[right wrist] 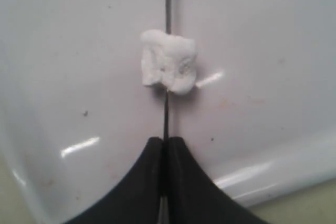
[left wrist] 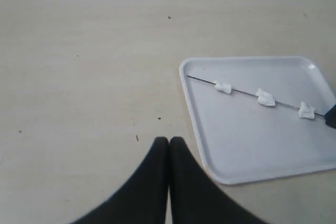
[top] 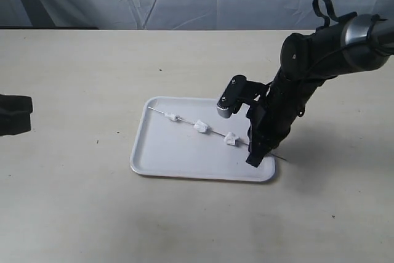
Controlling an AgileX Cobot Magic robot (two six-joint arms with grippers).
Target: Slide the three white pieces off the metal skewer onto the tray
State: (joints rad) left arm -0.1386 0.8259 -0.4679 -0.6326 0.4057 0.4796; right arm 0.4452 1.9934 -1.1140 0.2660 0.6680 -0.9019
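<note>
You've got one metal skewer lying across the one tray on the bench, with all three white pieces threaded on it, spaced apart. Your right gripper has its jaws clenched on the skewer just beside the end piece. Your left gripper hovers off the tray, jaws pressed together, holding nothing.

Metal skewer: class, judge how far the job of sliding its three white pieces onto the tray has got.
Done: the right claw is shut on one end of the metal skewer, which lies across the tray. In hand: nothing has slid off yet. Left: all three white pieces are threaded, spaced along the rod; the left claw is shut over the table beside the tray.
</note>
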